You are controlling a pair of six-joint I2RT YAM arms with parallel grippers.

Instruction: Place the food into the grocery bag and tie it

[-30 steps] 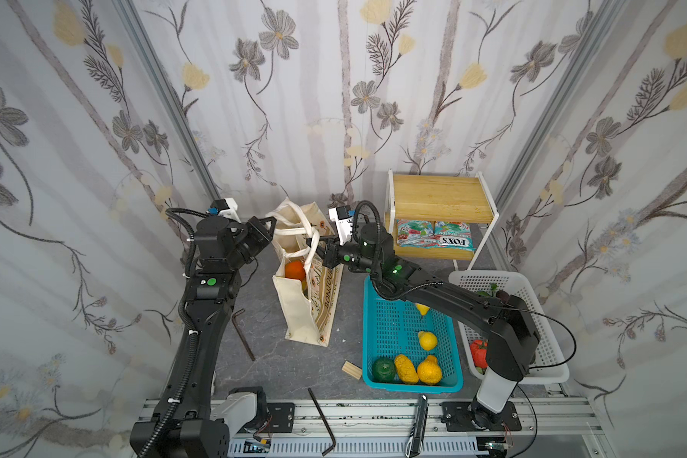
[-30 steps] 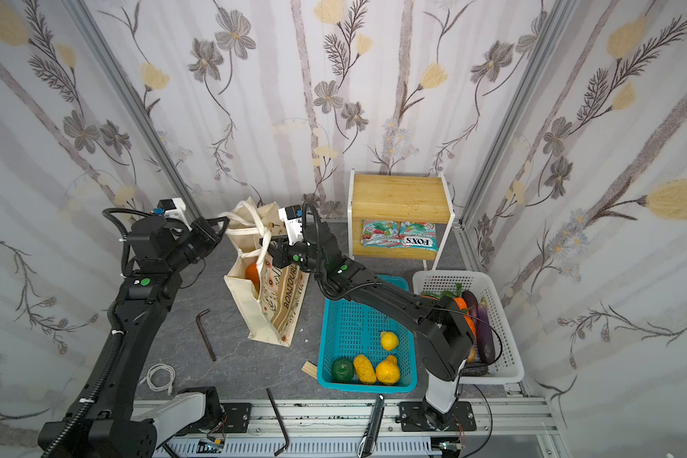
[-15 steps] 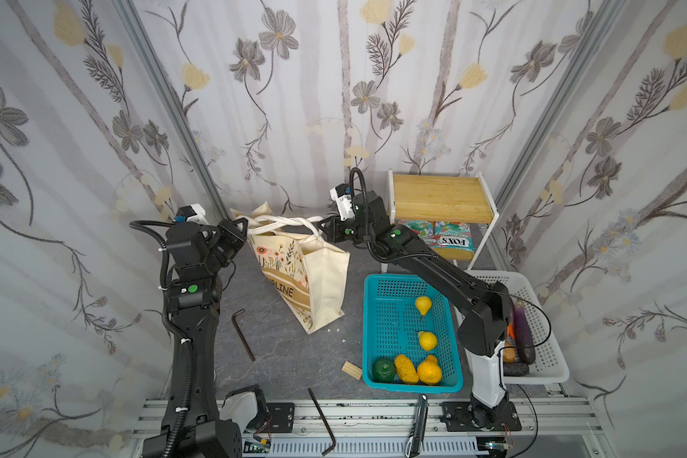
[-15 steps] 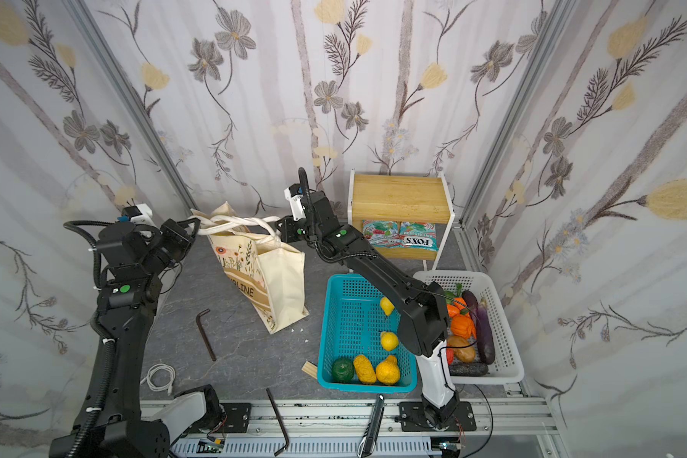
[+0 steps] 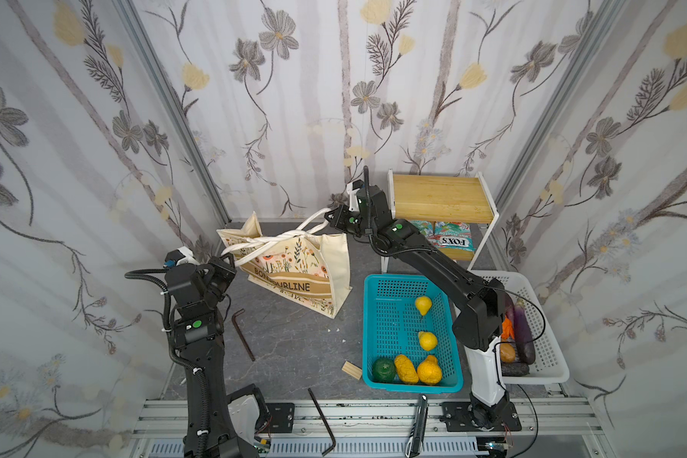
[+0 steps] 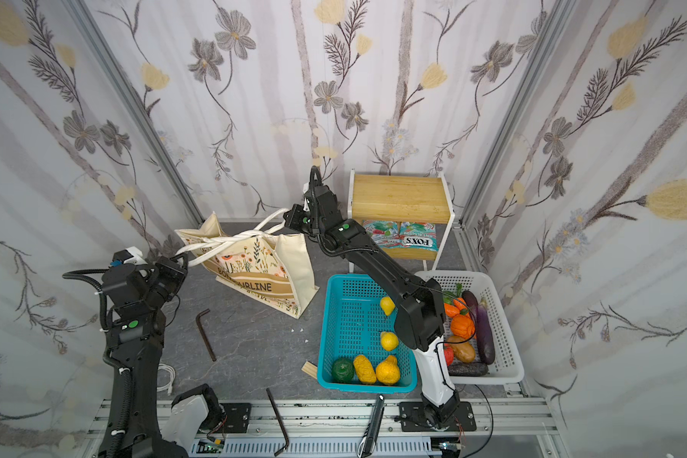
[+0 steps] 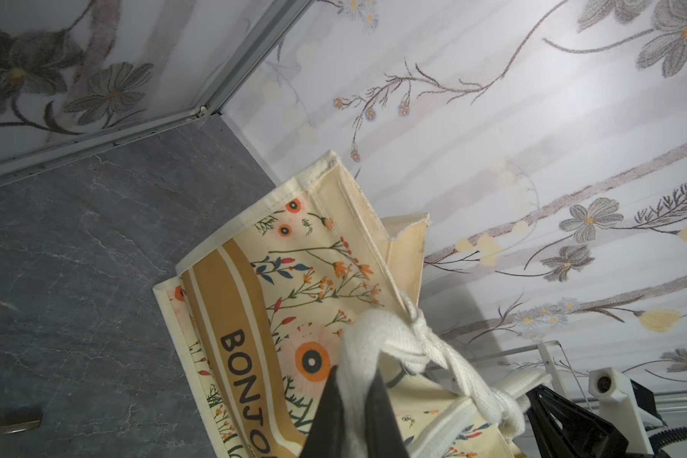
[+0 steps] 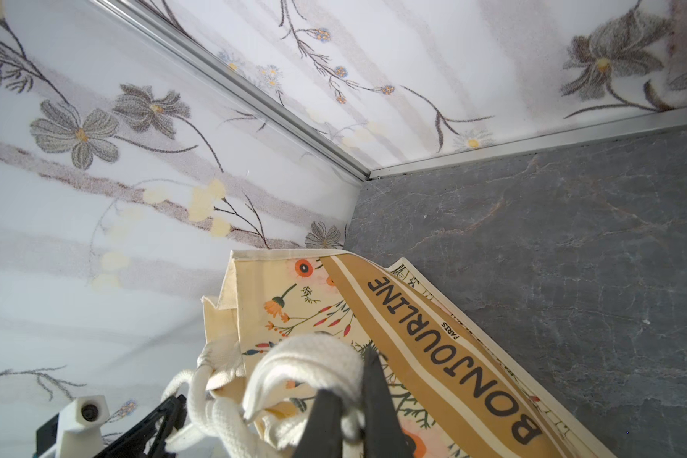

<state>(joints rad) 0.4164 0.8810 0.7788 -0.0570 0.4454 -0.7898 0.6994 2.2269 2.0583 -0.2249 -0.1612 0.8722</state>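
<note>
Left wrist view: my left gripper (image 7: pixel 354 376) and right gripper (image 8: pixel 350 380) squeeze the soft rope handles (image 7: pixel 373 329); the bag (image 7: pixel 254 285) looks floppy, so ropes hold best.

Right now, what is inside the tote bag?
No contents show. The tote bag is drawn nearly shut by its twisted rope handles, gripped by the left fingers and right fingers. Only bare inner cloth at one corner is visible; canvas hides the rest.

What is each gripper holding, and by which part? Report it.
Both hold the canvas tote bag by its white rope handles: the left gripper is shut on one handle loop, the right gripper on another, ropes twisted between them.
</note>
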